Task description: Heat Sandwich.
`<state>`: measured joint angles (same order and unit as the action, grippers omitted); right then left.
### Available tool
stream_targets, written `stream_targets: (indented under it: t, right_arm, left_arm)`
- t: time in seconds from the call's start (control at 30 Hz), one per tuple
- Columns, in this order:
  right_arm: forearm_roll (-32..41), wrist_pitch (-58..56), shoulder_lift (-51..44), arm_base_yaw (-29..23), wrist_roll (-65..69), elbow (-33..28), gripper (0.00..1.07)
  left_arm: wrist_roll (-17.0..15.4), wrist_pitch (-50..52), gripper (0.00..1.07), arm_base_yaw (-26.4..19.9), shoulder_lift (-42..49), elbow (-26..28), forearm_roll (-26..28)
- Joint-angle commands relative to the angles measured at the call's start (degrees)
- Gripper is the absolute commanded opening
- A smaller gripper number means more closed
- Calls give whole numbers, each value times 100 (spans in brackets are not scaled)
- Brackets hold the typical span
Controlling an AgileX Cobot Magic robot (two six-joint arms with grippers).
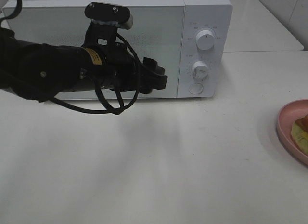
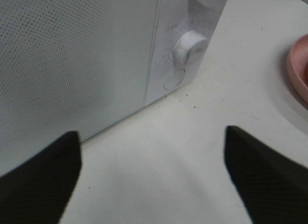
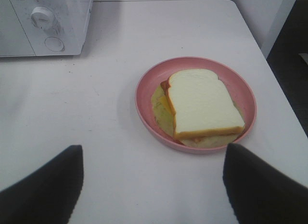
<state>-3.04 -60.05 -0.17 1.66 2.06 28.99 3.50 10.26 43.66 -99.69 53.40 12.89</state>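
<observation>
The left arm reaches level across the microwave point(image 1: 115, 43) door, its left claw point(image 1: 158, 75) spread apart, empty, near the dials. The right claw point(image 3: 153, 185) hangs open above the tabletop point(image 3: 120, 180), facing the sandwich point(image 3: 202, 104) on its pink plate point(image 3: 144, 96).

Your high camera looks down on the counter point(image 1: 159, 166) facing the microwave point(image 1: 204, 46); both wrist cameras sit close — each shares that microwave's dials.

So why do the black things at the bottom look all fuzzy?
In both wrist views the end effector fingers sit too close to the lens, so they blur. The right wrist view shows the sandwich sharply. In the exterior high view, the left arm casts a soft shadow on the table.
</observation>
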Motion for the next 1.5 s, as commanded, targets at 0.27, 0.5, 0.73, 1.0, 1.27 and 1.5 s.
stream_targets:
  t: [0.27, 0.5, 0.73, 1.0, 1.27, 1.5]
  right_arm:
    - [34, 57, -155, 34, 23, -6, 76]
    - [34, 57, -155, 34, 23, -6, 76]
    - [34, 57, -155, 34, 29, -6, 76]
    - [34, 57, -155, 34, 29, -6, 76]
    - [34, 57, -155, 34, 29, -6, 76]
    - [34, 57, -155, 34, 29, -6, 76]
  left_arm:
    - [17, -1558, 102, 23, 579, 0, -52]
    - [17, -3363, 102, -160, 768, 0, -338]
    - [17, -4440, 102, -825, 991, 0, -315]
    - [23, -5684, 102, -1862, 1295, 0, -281]
    - [23, -6549, 102, -3025, 1793, 0, -264]
    - [17, -7191, 102, -4160, 2320, 0, -241]
